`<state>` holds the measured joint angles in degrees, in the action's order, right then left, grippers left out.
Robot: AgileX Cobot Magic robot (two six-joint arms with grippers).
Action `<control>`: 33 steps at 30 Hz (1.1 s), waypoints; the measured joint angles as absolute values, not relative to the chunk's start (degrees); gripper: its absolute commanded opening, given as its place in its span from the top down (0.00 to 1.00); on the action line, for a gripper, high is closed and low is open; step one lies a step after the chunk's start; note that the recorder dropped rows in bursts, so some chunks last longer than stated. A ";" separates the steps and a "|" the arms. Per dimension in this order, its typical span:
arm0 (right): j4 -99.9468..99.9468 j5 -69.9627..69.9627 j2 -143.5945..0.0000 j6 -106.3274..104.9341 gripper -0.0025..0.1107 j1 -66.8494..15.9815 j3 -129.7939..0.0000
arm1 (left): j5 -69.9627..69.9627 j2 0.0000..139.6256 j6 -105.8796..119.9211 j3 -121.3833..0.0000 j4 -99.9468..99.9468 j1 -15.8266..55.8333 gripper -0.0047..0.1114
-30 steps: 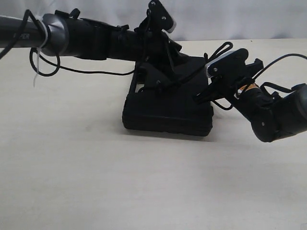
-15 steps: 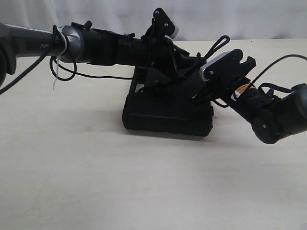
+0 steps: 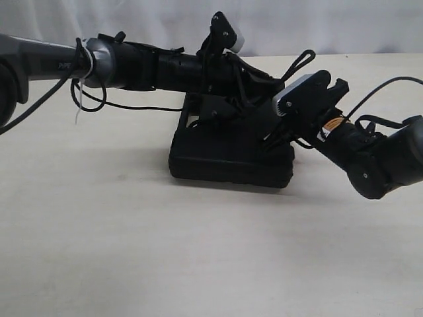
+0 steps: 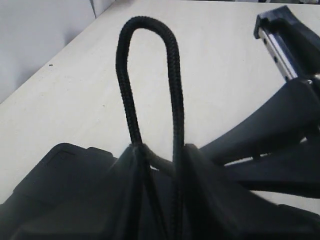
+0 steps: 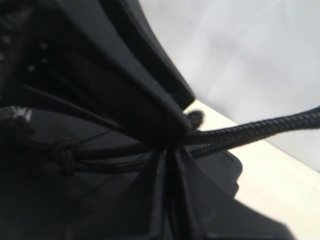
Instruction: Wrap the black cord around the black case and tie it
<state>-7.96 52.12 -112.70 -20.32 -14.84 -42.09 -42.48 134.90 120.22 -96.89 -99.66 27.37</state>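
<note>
The black case [image 3: 228, 158] lies flat in the middle of the table. My left gripper [image 3: 272, 86] reaches across above its far right part and is shut on the black cord [image 3: 301, 63], whose loop sticks up past the fingertips. The left wrist view shows that loop [image 4: 150, 75] rising from between the two fingers of the left gripper [image 4: 160, 155], with the case [image 4: 55, 175] below. My right gripper [image 3: 272, 140] points sideways at the case's right side. In the right wrist view this gripper [image 5: 170, 155] is shut on a strand of cord [image 5: 250, 130], with a knot [image 5: 62, 150] nearby.
The pale table [image 3: 99, 238] stretches out on all sides of the case. Glossy cables with a white zip tie [image 3: 78, 99] hang from the left arm. The right arm [image 3: 383, 162] rests low at the right, and its links [image 4: 285, 115] cross the left wrist view.
The left arm has pushed further right over the case and its jaws have closed in on the cord loop. The right gripper has shifted slightly left toward the case.
</note>
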 measured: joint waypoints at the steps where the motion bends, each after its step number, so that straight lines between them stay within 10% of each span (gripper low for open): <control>1: -8.44 52.10 -112.70 -20.32 0.94 -14.84 -42.09 | -42.48 135.10 120.22 -97.02 -99.92 27.37 0.73; 7: -9.07 52.53 -112.70 -20.32 0.94 -14.74 -42.09 | -42.48 135.46 120.22 -98.77 -99.66 27.37 0.96; 33: 7.39 49.18 -110.72 -27.89 0.70 -14.84 -41.60 | -42.03 135.46 109.94 -98.77 -92.52 27.37 0.96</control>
<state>7.39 49.18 -110.72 -27.89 -14.84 -41.60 -42.03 135.46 109.94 -98.77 -92.52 27.37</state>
